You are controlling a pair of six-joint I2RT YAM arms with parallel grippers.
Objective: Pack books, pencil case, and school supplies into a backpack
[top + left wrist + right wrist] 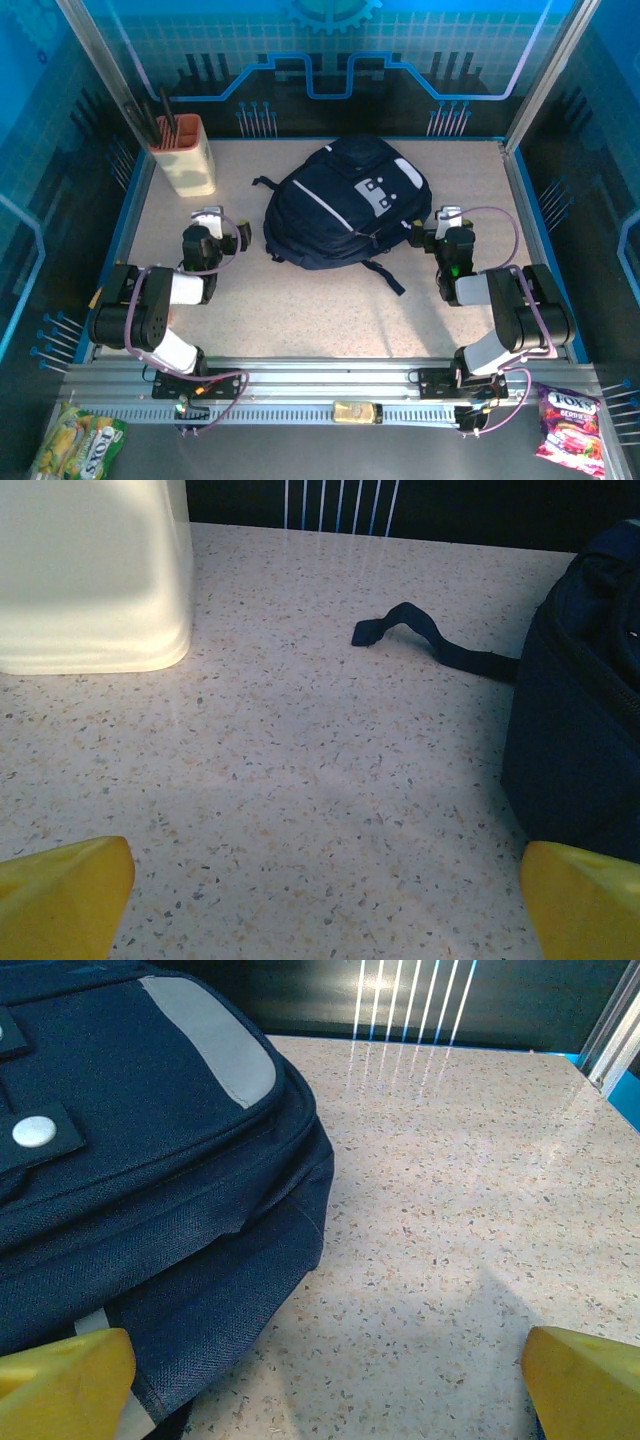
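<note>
The large navy-blue fabric backpack (345,205) lay flat between the two hands, with its front face up. It sat just to the right of the left gripper (208,222) and just to the left of the right gripper (449,220). A pale stripe crossed its front diagonally, and light grey patches marked its upper pocket. From the right wrist, a rounded grey patch (215,1040) and a silver snap on a dark tab (35,1130) showed ahead and to the left of the fingers. One thin black strap end (420,640) trailed out onto the surface ahead of the left gripper.

Both grippers stood wide open, yellow fingertips far apart with nothing between them. The right gripper's left fingertip (60,1380) sat right at the bag's edge; whether it touched could not be told.

The speckled beige stone-look tabletop (300,310) carried a cream plastic holder with dark tools (185,155) ahead and to the left of the left gripper. Blue panels with a circuit pattern (330,50) walled the cell. Behind the hands ran a grey aluminium rail (330,385). A green-yellow sweet bag (75,440) and a red-purple sweet bag (570,425) lay beyond its ends.
</note>
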